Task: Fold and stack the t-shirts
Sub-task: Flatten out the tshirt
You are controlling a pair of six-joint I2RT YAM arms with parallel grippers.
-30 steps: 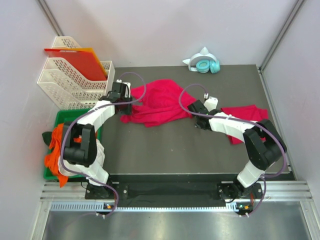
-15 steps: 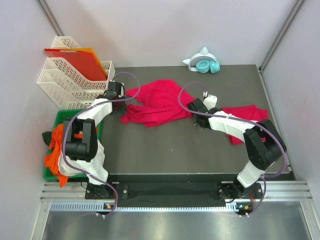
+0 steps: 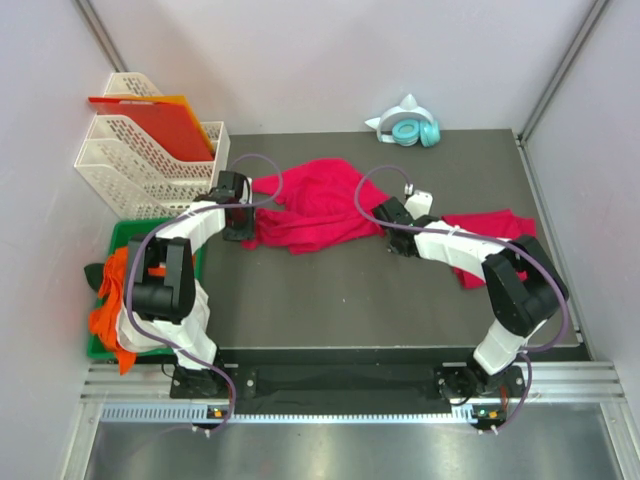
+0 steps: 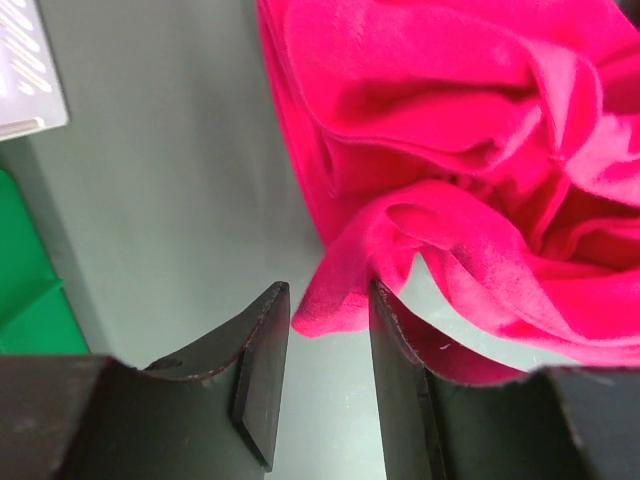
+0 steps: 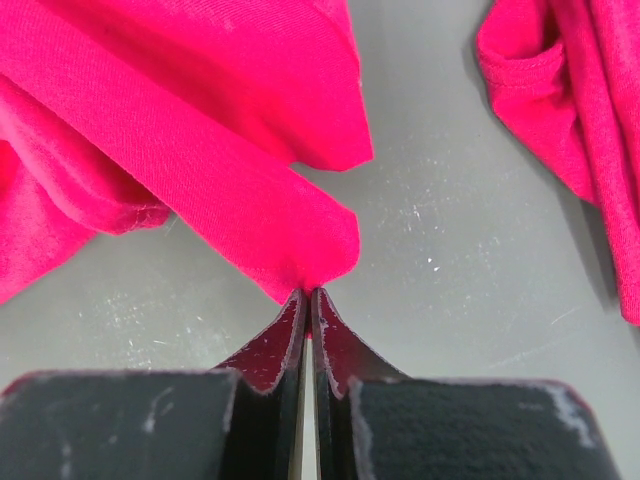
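Note:
A crumpled crimson t-shirt (image 3: 315, 205) lies on the dark mat's middle, far half. A second t-shirt (image 3: 490, 235) is bunched at the right. My left gripper (image 3: 240, 222) is at the first shirt's left edge. In the left wrist view, my left gripper (image 4: 327, 295) is open, and a loose corner of the t-shirt (image 4: 470, 150) hangs between the fingertips, touching the right finger. My right gripper (image 3: 392, 215) is at that shirt's right edge. In the right wrist view, my right gripper (image 5: 308, 292) is shut on a corner of the t-shirt (image 5: 200, 150). The second t-shirt (image 5: 570, 90) is apart, upper right.
White mesh file trays (image 3: 150, 165) holding red-orange sheets (image 3: 150, 120) stand at the far left, close to my left gripper. A green bin (image 3: 125, 240) with orange cloth (image 3: 110, 290) sits in front of them. Teal headphones (image 3: 412, 130) rest at the back edge.
My left gripper has moved toward the near side along the shirt's left edge, and the shirt's left side has shifted a little. The right gripper has stayed shut on its corner.

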